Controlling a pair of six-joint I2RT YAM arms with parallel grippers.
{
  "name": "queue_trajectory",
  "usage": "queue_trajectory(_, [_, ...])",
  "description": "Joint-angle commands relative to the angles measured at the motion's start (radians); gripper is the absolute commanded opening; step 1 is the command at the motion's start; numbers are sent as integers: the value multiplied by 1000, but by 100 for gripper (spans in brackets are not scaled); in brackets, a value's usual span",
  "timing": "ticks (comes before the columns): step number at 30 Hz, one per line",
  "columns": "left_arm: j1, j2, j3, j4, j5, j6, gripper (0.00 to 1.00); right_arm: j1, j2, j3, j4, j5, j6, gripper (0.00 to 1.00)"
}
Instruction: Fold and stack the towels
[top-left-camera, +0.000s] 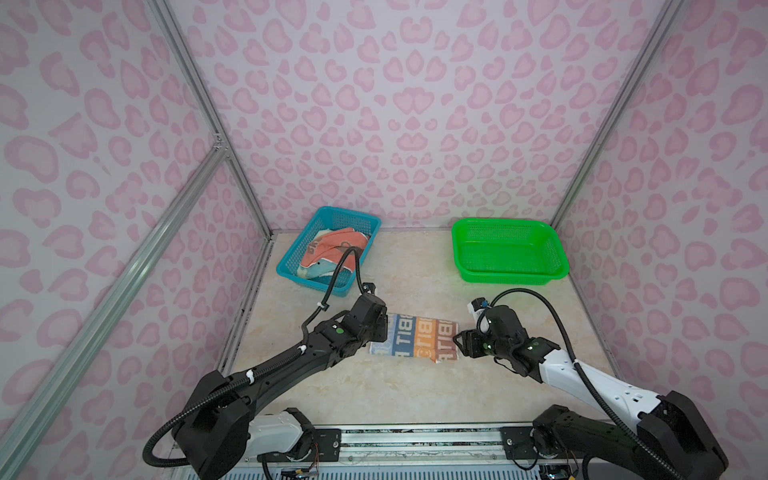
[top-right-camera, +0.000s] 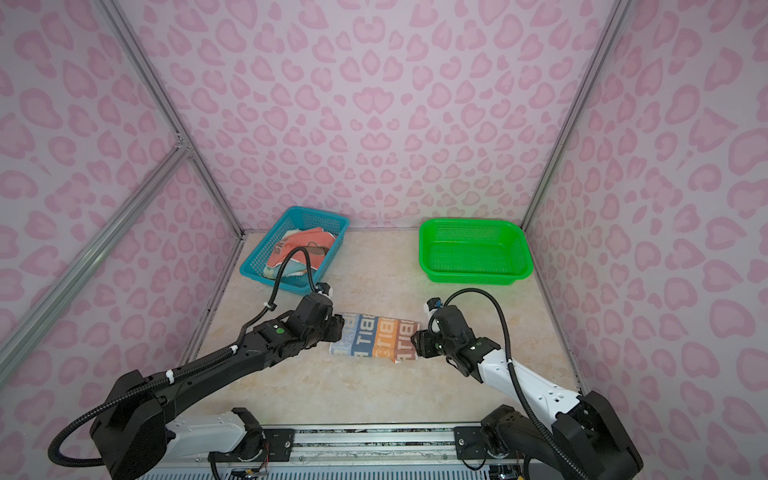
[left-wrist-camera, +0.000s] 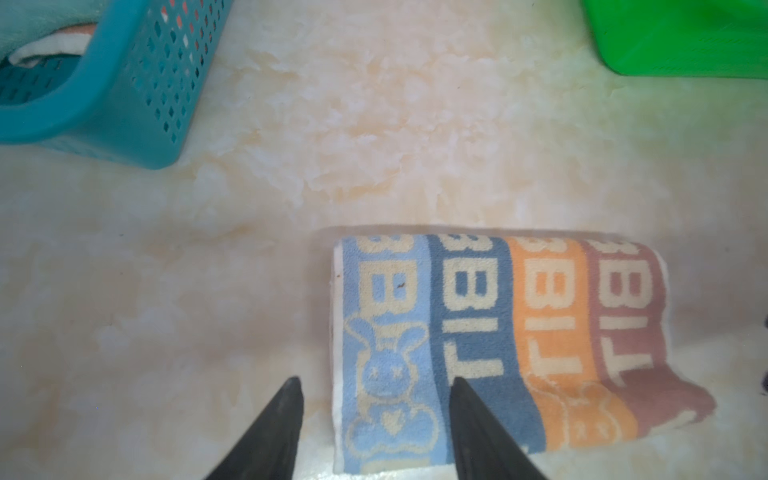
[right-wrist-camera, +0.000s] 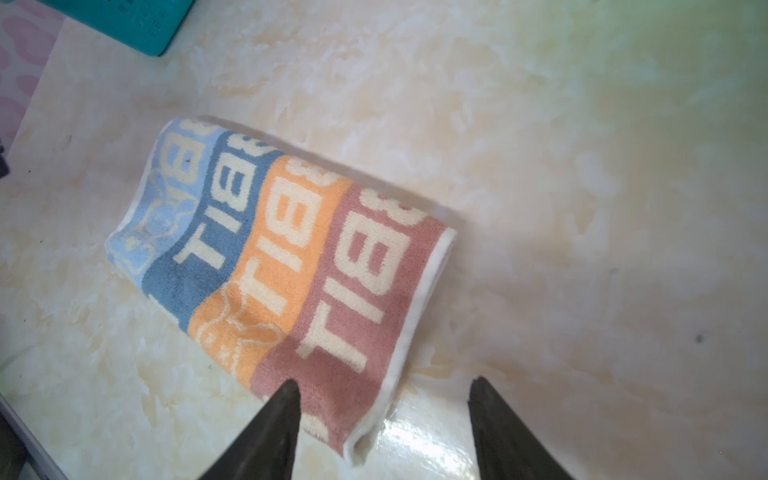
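Left pincer (left-wrist-camera: 376, 380) parted, base cropped, striped towel (left-wrist-camera: 498, 332) far edge blurred.

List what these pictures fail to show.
- Blue basket: towel count; top views, pile overlaps, cable crosses it.
- Striped towel: left end; top views, left gripper covers it.
- Its fold layers: underside hidden in every view.
- Green basket: left wrist view, cut off by edge.

Folded striped towel (top-left-camera: 415, 338), seemingly flat
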Motion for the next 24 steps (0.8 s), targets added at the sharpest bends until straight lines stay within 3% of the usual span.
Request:
queue_trajectory(1, [-5,24,16,41,67,-15,57,-10,46,3,3,-54,75,65])
queue_trajectory(11, [-8,193,-27,188,144,-34,53,-16,188,-44,157,-105,135,63])
queue_trajectory(24, [-10,301,-70,226,157,-28,50,-24,343,-93,327,-164,151,49])
